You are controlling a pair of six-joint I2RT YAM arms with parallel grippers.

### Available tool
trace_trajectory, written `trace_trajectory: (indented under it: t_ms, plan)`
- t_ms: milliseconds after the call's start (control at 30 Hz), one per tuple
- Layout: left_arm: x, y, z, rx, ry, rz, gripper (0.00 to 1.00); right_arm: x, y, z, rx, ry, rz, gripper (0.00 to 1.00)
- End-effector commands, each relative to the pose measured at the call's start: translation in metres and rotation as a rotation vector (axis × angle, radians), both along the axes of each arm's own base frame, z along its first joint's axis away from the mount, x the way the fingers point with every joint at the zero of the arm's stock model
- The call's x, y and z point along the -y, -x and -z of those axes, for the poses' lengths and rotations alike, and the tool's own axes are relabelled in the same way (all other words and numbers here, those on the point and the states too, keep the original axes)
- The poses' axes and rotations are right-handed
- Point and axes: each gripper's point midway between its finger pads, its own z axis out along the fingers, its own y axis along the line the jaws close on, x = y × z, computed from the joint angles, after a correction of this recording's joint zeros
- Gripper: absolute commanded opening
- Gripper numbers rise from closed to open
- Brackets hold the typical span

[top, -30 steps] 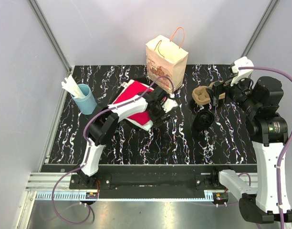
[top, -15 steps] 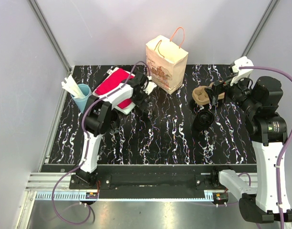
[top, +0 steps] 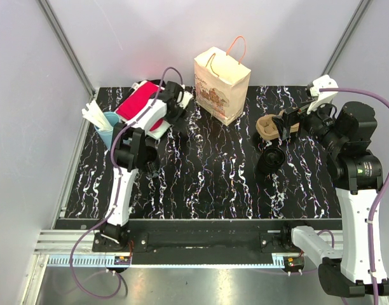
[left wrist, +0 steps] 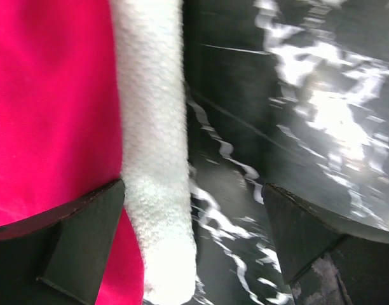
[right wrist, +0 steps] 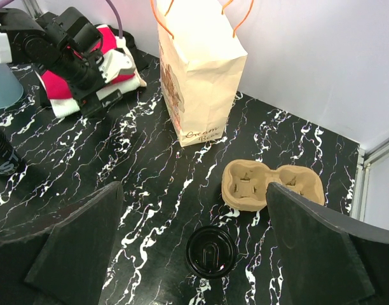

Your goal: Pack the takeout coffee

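Left fingers (left wrist: pixel 80 241) stand wide open, astride the white fleece edge of a pink folded cloth (top: pixel 136 103) at the far left of the black marbled table (top: pixel 213 184). Brown paper bag (top: pixel 221 82) upright, centre rear. Right fingers (right wrist: pixel 321 248) wide open, empty, above the cardboard cup carrier (right wrist: pixel 271 184) and black lidded cup (right wrist: pixel 211 251).

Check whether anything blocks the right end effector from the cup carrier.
Nothing visible does: the open right end effector hangs over the cup carrier, and the black cup stands beside the carrier, apart from it.
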Motion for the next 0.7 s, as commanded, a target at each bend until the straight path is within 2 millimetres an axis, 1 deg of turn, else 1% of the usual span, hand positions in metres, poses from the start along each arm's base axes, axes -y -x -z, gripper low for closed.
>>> trace_trajectory:
  t_ms: [0, 33, 67, 100, 133, 167, 200, 233, 300, 333, 400, 433, 467, 500, 567, 600, 633, 667]
  plan:
    - [-0.031, -0.033, -0.010, 0.076, -0.046, -0.098, 0.99, -0.005, -0.001, -0.011, 0.042, -0.020, -0.024, 1.00]
    - [-0.040, -0.038, -0.006, 0.079, -0.061, -0.118, 0.99, -0.005, -0.001, -0.011, 0.042, -0.020, -0.023, 1.00]
    - [-0.043, -0.045, -0.012, 0.099, -0.059, -0.129, 0.99, -0.006, -0.001, -0.011, 0.041, -0.024, -0.029, 1.00]
    - [-0.046, -0.049, -0.014, 0.111, -0.057, -0.141, 0.99, -0.006, -0.001, -0.012, 0.042, -0.025, -0.028, 1.00]
    - [-0.054, -0.053, -0.011, 0.112, -0.066, -0.161, 0.99, -0.006, -0.002, -0.012, 0.042, -0.028, -0.028, 1.00]
    - [-0.056, -0.060, -0.018, 0.137, -0.064, -0.170, 0.99, -0.007, -0.003, -0.012, 0.038, -0.029, -0.029, 1.00]
    - [-0.060, -0.063, -0.018, 0.144, -0.070, -0.184, 0.99, -0.006, -0.002, -0.012, 0.038, -0.031, -0.026, 1.00]
    - [-0.069, -0.066, -0.017, 0.154, -0.091, -0.207, 0.99, -0.006, -0.002, -0.012, 0.037, -0.032, -0.026, 1.00]
    - [-0.078, -0.073, -0.024, 0.184, -0.100, -0.244, 0.99, -0.006, -0.001, -0.011, 0.037, -0.033, -0.024, 1.00]
    - [-0.089, -0.076, -0.026, 0.192, -0.105, -0.271, 0.99, -0.006, -0.001, -0.010, 0.034, -0.031, -0.023, 1.00]
    - [-0.099, -0.077, -0.029, 0.200, -0.106, -0.316, 0.99, -0.006, -0.001, -0.009, 0.033, -0.031, -0.024, 1.00]
    - [-0.112, -0.078, -0.031, 0.205, -0.113, -0.347, 0.99, -0.006, -0.002, -0.008, 0.030, -0.031, -0.023, 1.00]
    - [-0.117, -0.076, -0.029, 0.198, -0.113, -0.368, 0.99, -0.007, -0.001, -0.007, 0.026, -0.033, -0.030, 1.00]
    - [-0.123, -0.074, -0.033, 0.196, -0.116, -0.381, 0.99, -0.007, -0.002, -0.007, 0.026, -0.033, -0.029, 1.00]
    - [-0.137, -0.067, -0.029, 0.177, -0.140, -0.411, 0.99, -0.008, -0.002, -0.008, 0.027, -0.037, -0.037, 1.00]
    - [-0.144, -0.065, -0.033, 0.180, -0.143, -0.423, 0.99, -0.009, -0.002, -0.009, 0.027, -0.039, -0.039, 1.00]
    - [-0.147, -0.060, -0.027, 0.158, -0.151, -0.419, 0.99, -0.009, -0.002, -0.009, 0.027, -0.041, -0.040, 1.00]
    - [-0.151, -0.058, -0.026, 0.154, -0.157, -0.424, 0.99, -0.010, -0.003, -0.009, 0.023, -0.044, -0.044, 1.00]
